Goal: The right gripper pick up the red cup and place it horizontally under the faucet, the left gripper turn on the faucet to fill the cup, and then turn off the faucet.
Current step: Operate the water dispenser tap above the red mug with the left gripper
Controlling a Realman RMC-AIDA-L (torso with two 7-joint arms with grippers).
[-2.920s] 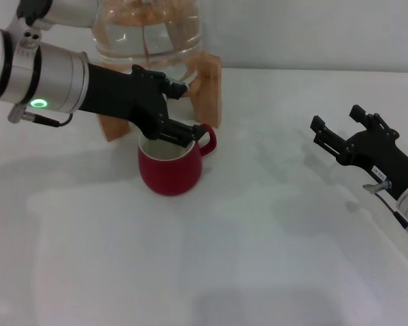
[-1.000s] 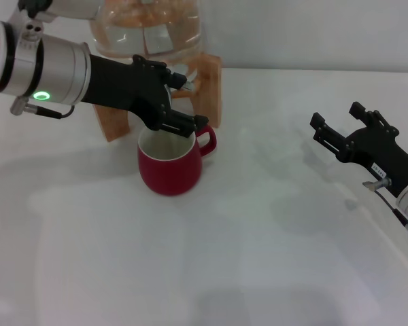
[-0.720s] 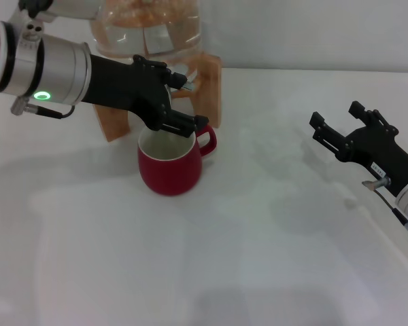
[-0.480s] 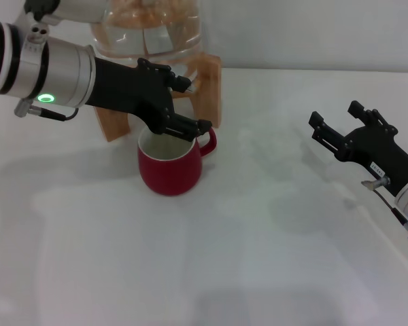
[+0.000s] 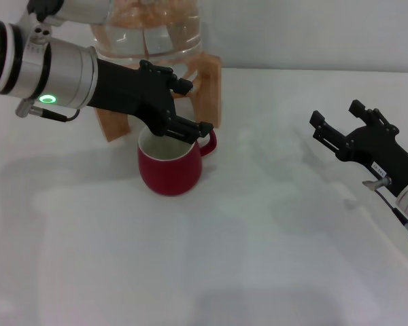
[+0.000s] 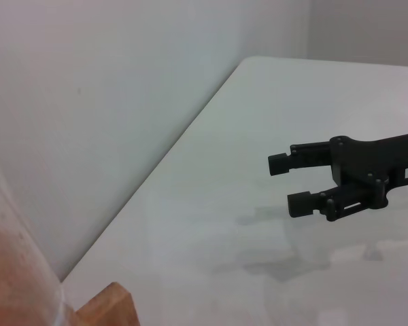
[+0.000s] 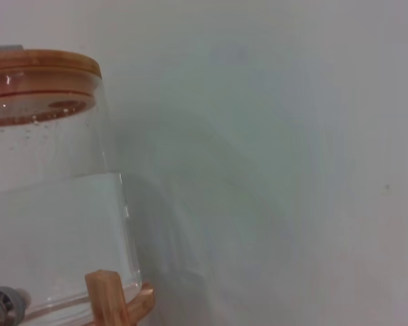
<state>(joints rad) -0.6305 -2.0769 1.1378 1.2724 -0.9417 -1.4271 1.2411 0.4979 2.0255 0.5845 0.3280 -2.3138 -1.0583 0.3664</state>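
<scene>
red cup (image 5: 170,166): upright on desk (image 5: 258,258) under jar (image 5: 149,34) | left gripper (image 5: 183,109): at faucet above cup rim, fingers wide open | right gripper (image 5: 340,125): parked, fingers apart, empty | advice: turn lever gently, watch fill level

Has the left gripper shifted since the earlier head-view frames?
Yes. The left gripper has edged rightward over the red cup, toward the wooden stand's right leg.

Robot test bench, lab-type setting. Bare white table (image 5: 258,258) against plain white wall (image 7: 292,136); no household furnishings. Staged props only: glass water jar (image 7: 47,224) with wooden lid (image 7: 37,64) on wooden stand (image 5: 207,88), red cup (image 5: 170,166). Two robot arms over the surface.
</scene>
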